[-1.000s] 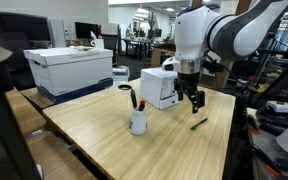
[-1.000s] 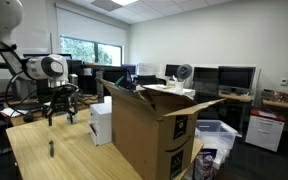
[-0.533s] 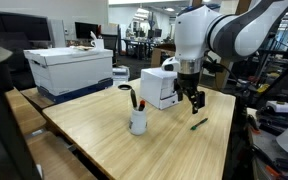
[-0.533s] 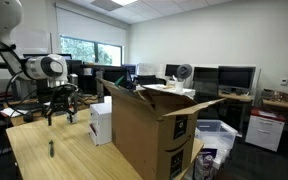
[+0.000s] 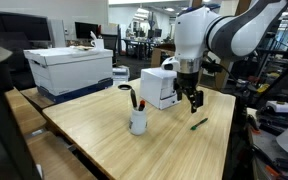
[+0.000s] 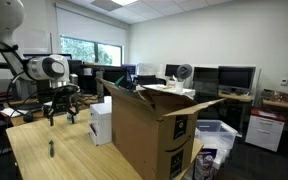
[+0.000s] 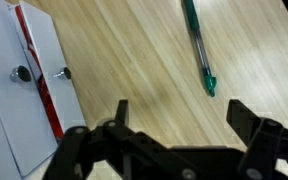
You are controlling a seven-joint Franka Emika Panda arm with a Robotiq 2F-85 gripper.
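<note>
The gripper [image 5: 191,99] is hovering just above the table [image 5: 104,150] with its jaws spread wide, nothing between them and nothing touching them. The wrist view is showing the same: both fingers [image 7: 121,113] are standing well apart with only bare wood between them. The pen [image 5: 199,124] is lying flat on the table near the edge at the right of an exterior view, close to the gripper but clear of it. In the wrist view the pen [image 7: 197,45] is showing green and lying at a slant ahead of the fingers, one end pointing back toward the gripper [image 7: 181,120], a gap of wood separating them. A white box [image 5: 160,87] is standing toward the far edge of the table, just beside the gripper. In the wrist view its face [image 7: 19,95] is filling the left side, carrying a red strip and two small metal studs. A cup [image 5: 137,122] with dark markers in it is standing near the middle of the table, in front of the white box and apart from it. In an exterior view the gripper [image 6: 60,108] is hanging over the table's far end, the pen [image 6: 52,148] is lying nearer the camera, and a cardboard box [image 6: 149,130] is taking up the foreground. A lidded bin [image 5: 69,65] is sitting beyond the table's far left edge.
</note>
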